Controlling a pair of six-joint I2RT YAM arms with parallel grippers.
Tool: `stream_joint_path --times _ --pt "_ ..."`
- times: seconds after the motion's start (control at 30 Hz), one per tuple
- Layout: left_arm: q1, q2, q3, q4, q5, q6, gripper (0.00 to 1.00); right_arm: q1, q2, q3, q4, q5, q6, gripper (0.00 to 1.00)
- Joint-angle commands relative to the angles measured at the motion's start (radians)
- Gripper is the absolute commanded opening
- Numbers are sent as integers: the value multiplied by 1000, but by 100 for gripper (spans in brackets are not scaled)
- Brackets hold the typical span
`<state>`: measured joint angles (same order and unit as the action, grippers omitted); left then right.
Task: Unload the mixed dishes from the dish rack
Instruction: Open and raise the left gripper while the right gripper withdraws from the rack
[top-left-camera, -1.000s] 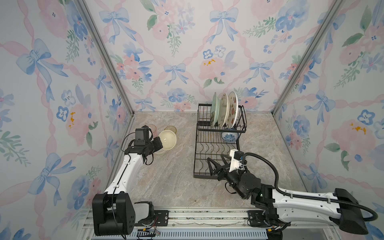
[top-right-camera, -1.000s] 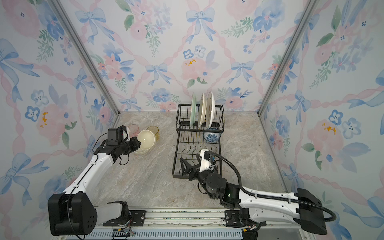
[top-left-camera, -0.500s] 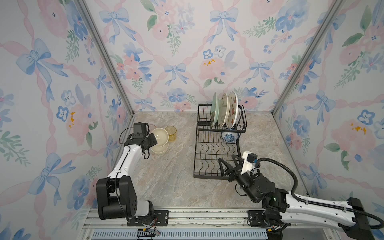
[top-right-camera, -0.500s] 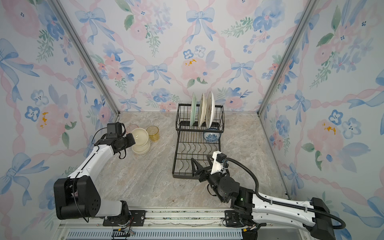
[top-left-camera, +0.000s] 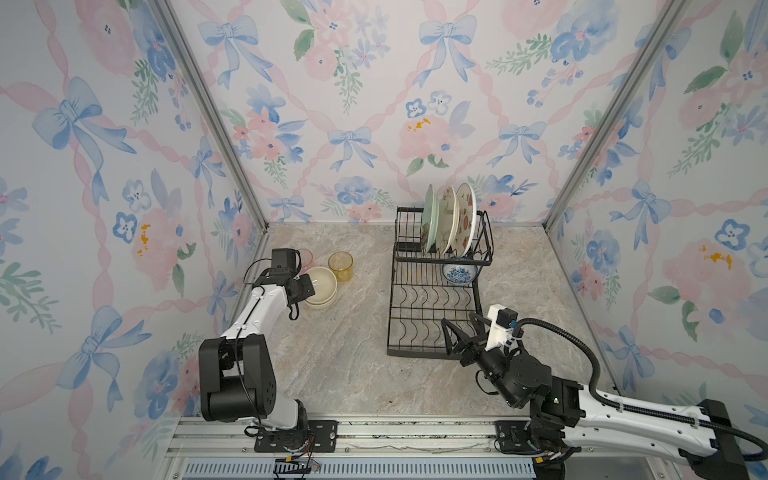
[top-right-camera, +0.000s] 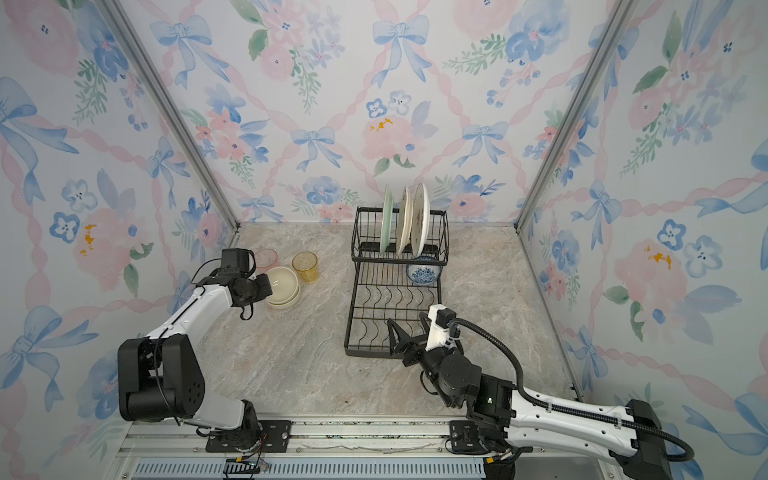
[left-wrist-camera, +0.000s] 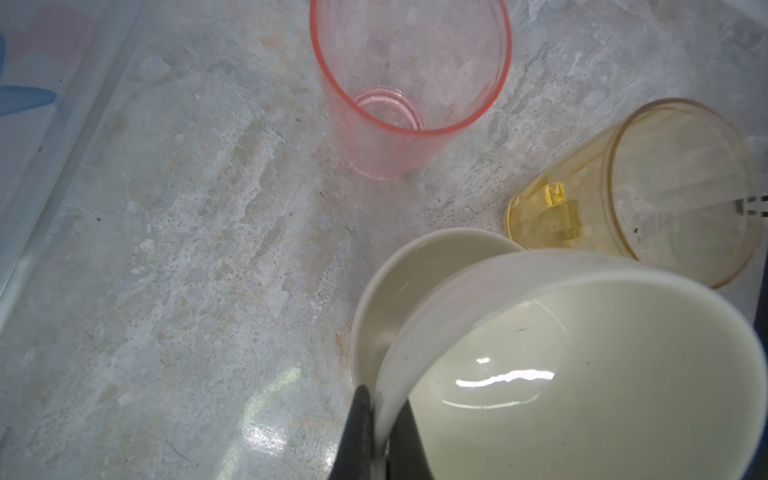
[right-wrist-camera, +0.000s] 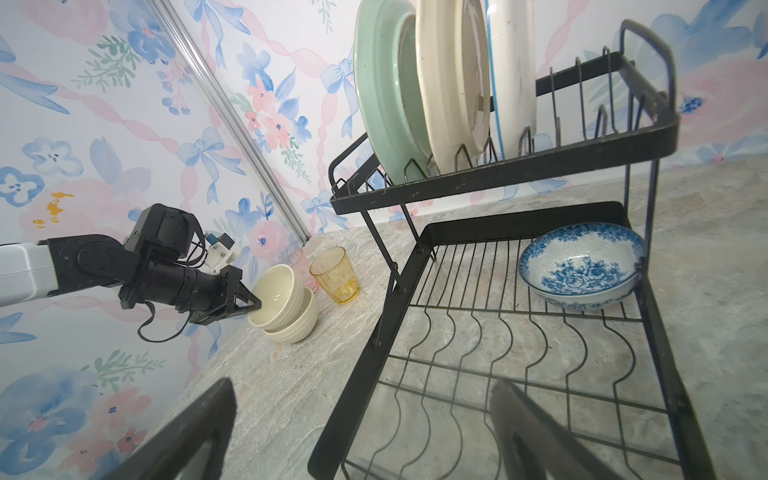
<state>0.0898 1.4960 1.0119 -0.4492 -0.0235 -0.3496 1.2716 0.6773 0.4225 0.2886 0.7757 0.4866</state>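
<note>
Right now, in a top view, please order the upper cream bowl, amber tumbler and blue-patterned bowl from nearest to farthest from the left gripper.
1. upper cream bowl: rim clamped in the left gripper, left side.
2. amber tumbler: just right of that bowl.
3. blue-patterned bowl: farther right, in the dish rack.

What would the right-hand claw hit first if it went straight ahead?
Probably the dish rack: the right gripper, open, points across its lower shelf. Whether it would clear the wires is hard to judge.

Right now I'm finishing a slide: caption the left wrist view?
Left gripper pinches the tilted upper cream bowl over the lower cream bowl, beside pink tumbler and amber tumbler.
</note>
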Motion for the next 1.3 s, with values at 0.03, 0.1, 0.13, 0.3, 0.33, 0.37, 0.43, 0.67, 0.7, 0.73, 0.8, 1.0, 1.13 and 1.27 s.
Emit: stream_joint_path --times 0.03,0.1,0.13,0.3,0.33,0.37,0.43,0.67,0.7,0.73,0.8,1.0,1.13,1.27 --pt "4 0 43 14 2 21 0 8 -16 3 -48 22 15 97" --pt "4 5 46 15 7 26 0 9 -15 8 -56 23 14 97" --pt "3 10 46 11 13 27 0 9 -14 11 -60 25 15 97" --pt "4 18 47 10 12 27 41 9 -7 25 -80 28 18 97" --pt "4 18 47 10 16 29 40 10 -8 29 -88 30 17 97" --pt "4 19 48 9 21 30 37 8 -10 34 -100 35 20 97" --pt "4 14 49 9 32 26 37 9 -16 46 -127 45 16 97" --pt "-48 -145 38 12 89 18 71 -29 -133 133 -416 119 37 97" --pt "-74 -173 35 12 77 18 73 -42 -155 138 -444 119 52 97" --pt "-107 -207 29 12 54 14 78 -57 -180 143 -478 118 71 97" --pt "-184 -264 17 14 19 3 80 -86 -216 159 -560 117 102 97" --pt "-403 -347 -5 35 -25 -68 86 -234 -201 274 -847 -7 220 97" --pt "-531 -380 -44 116 -60 -88 92 -368 -106 332 -924 -180 184 97" --pt "-578 -395 -52 141 -41 -97 95 -470 48 392 -948 -370 -88 97"
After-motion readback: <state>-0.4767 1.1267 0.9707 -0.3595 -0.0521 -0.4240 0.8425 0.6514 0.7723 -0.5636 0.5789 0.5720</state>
